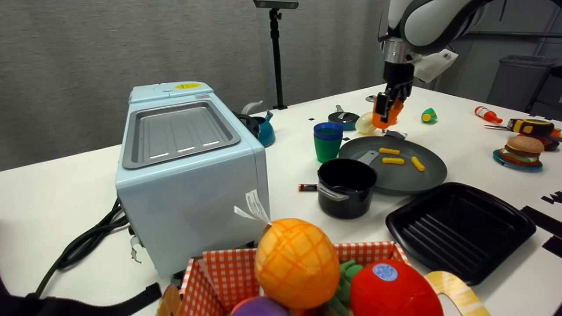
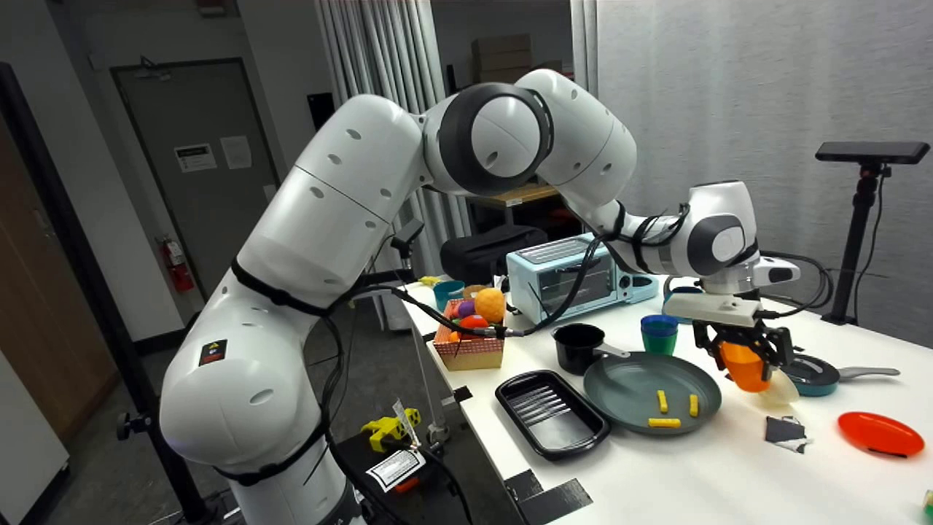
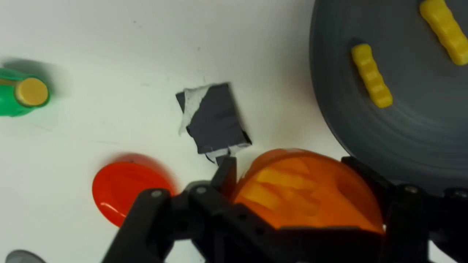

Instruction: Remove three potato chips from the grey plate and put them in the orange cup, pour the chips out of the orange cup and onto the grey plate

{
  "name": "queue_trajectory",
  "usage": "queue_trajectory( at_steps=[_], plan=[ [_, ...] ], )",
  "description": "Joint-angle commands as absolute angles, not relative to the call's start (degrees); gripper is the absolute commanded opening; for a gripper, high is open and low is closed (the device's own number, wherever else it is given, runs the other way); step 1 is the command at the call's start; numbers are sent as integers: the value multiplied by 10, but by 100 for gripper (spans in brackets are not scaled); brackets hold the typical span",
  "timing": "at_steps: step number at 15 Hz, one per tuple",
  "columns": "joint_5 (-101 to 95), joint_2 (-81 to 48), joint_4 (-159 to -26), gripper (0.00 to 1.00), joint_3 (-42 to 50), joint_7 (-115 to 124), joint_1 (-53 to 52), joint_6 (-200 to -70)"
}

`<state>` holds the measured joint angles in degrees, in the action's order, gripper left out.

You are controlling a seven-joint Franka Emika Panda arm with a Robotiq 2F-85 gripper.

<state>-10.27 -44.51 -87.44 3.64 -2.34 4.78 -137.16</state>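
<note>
The grey plate (image 1: 421, 180) lies on the white table with three yellow potato chips (image 1: 393, 161) on it; it shows in both exterior views (image 2: 619, 401) and partly in the wrist view (image 3: 340, 91). My gripper (image 2: 745, 356) is shut on the orange cup (image 2: 742, 370) and holds it tilted, a little above the table beside the plate. In the wrist view, the fingers (image 3: 292, 170) stand on either side of the cup (image 3: 340, 197), and several yellow chips (image 3: 283, 179) show inside it. The cup's lower part is hidden by the gripper there.
A black pot (image 1: 347, 197) and black ridged tray (image 1: 461, 228) stand by the plate. Stacked blue and green cups (image 2: 659, 335), a pale yellow object (image 2: 781, 390) and a small lidded pan (image 2: 810, 373) are close to the gripper. A red dish (image 2: 880, 434) and toaster oven (image 2: 576, 281) are further off.
</note>
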Motion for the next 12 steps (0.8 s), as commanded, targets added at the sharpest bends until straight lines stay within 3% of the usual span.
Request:
queue_trajectory(
  at_steps=[1,12],
  plan=[
    [-97,-401,-914,49,19,-55,38,-1413],
    [-91,-278,-1136,49,-48,-153,32,-1561]
  ],
)
